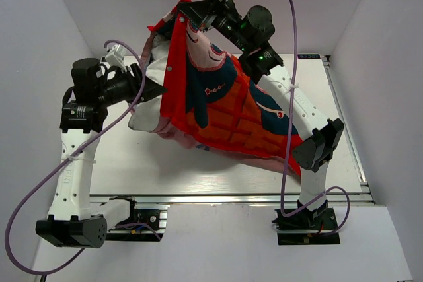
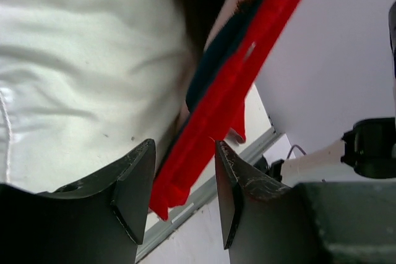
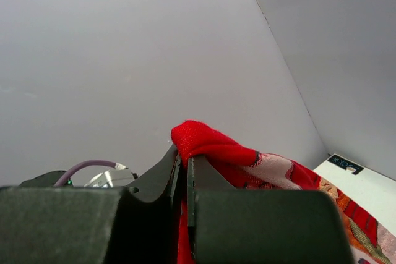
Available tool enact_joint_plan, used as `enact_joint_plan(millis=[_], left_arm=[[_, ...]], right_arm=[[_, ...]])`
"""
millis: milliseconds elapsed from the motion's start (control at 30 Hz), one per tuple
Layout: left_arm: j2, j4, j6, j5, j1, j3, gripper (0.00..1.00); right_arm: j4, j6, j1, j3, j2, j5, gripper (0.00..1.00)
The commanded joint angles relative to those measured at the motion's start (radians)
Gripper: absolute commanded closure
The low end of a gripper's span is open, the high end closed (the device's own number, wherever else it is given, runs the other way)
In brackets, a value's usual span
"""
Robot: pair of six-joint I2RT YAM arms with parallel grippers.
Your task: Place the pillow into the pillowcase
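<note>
My right gripper (image 1: pixel 184 12) is raised high at the back, shut on a folded corner of the red pillowcase (image 1: pixel 225 107), which drapes from it down to the table. In the right wrist view, the red fold (image 3: pixel 207 145) bulges out of the shut gripper (image 3: pixel 184 160). The white pillow (image 1: pixel 147 118) pokes out at the pillowcase's left side, partly covered by it. My left gripper (image 1: pixel 162 90) points right at that side. In the left wrist view it (image 2: pixel 184 146) stands open, the pillowcase's red hem (image 2: pixel 192 165) hanging just beyond its tips, the pillow (image 2: pixel 80 78) to the left.
White walls (image 1: pixel 383 37) close in the table at the left, back and right. A metal rail (image 1: pixel 225 197) runs along the front edge between the arm bases. Purple cables (image 1: pixel 291 51) loop above the right arm and beside the left arm.
</note>
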Motion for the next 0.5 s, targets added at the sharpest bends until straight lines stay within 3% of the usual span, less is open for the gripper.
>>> enact_joint_plan(millis=[0, 267, 467], left_arm=[[-0.057, 0.015, 0.027, 0.055, -0.011, -0.022, 0.47], [-0.056, -0.088, 0.142, -0.041, -0.016, -0.038, 0.45], [-0.057, 0.024, 0.098, -0.017, -0.027, -0.097, 0.44]], right_arm=[[0.112, 0.01, -0.003, 0.084, -0.063, 0.016, 1.0], [0.112, 0.013, -0.003, 0.102, -0.06, 0.013, 1.0], [0.112, 0.024, -0.003, 0.095, -0.069, 0.005, 1.0]])
